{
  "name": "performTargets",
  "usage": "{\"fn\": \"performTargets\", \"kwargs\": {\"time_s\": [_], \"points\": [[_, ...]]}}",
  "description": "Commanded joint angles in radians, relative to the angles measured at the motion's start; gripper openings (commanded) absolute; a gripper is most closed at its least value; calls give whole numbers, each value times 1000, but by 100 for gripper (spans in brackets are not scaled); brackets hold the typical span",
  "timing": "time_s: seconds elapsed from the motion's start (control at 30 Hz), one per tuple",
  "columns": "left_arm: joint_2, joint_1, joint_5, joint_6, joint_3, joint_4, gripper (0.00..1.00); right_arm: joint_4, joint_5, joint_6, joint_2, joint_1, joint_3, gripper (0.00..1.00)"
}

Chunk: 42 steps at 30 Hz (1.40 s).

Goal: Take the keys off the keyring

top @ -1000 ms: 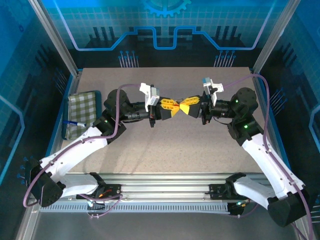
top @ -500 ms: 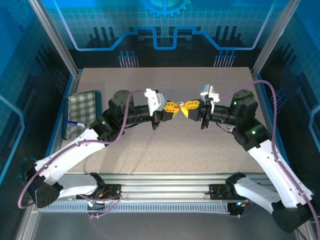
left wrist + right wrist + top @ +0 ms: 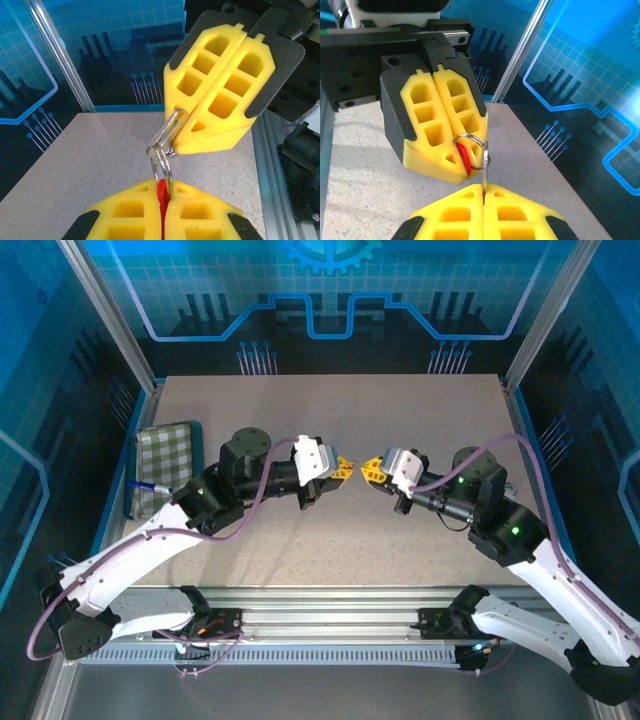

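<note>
While the tiny grey metal key (image 3: pixel 168 131) sits linked on the thin silver wire ring (image 3: pixel 163 169), mid-air btwn the arms above the speckled beige tabletop (image 3: pixel 420 410), the right gripper (image 3: pixel 373 470) is clenched on the key & the left gripper (image 3: pixel 345 468) is clamped on the ring's red tab (image 3: pixel 463 156). Step in hand: working key off ring, not yet free. Next move prob. needs feeding the key along the coil to its split end w/o slipping either grip.

Grey metal key (image 3: pixel 167 129) hangs threaded on the silver keyring (image 3: pixel 170 172).
</note>
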Motion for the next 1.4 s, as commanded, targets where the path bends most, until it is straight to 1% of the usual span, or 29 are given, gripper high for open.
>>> {"fn": "performTargets", "kwargs": {"time_s": [0.0,0.13,0.3,0.4,0.5,0.63,0.7,0.8,0.87,0.9,1.03,1.1,1.27,1.37], "points": [[-39,7,-29,-5,31,14,0,-76,38,-112,-9,45,2,0],[-30,15,4,-42,42,10,0,-86,78,-148,-3,100,2,0],[-52,54,49,-147,-9,124,0,-44,97,-102,-5,99,-24,0],[-73,77,87,-193,-47,191,0,14,70,-10,-9,50,-44,0],[-84,77,119,-200,-67,223,0,68,-21,108,6,-4,-53,0],[-93,75,126,-238,-97,304,0,207,-127,278,28,-13,-92,0],[-95,76,121,-255,-115,346,0,292,-143,351,34,-14,-123,0],[-104,75,109,-278,-147,416,0,335,-123,402,44,-22,-146,0],[-107,74,106,-280,-156,429,0,384,-164,462,44,-50,-172,0],[-108,75,108,-283,-156,430,0,394,-169,461,44,-50,-173,0],[-111,75,109,-289,-161,447,0,371,-131,438,47,-40,-173,0],[-111,71,106,-289,-164,450,0,387,-141,454,50,-40,-204,0],[-108,46,91,-257,-161,443,0,398,-102,504,77,-35,-200,0],[-107,22,57,-208,-149,406,0,364,-27,525,87,-32,-184,0]]}}
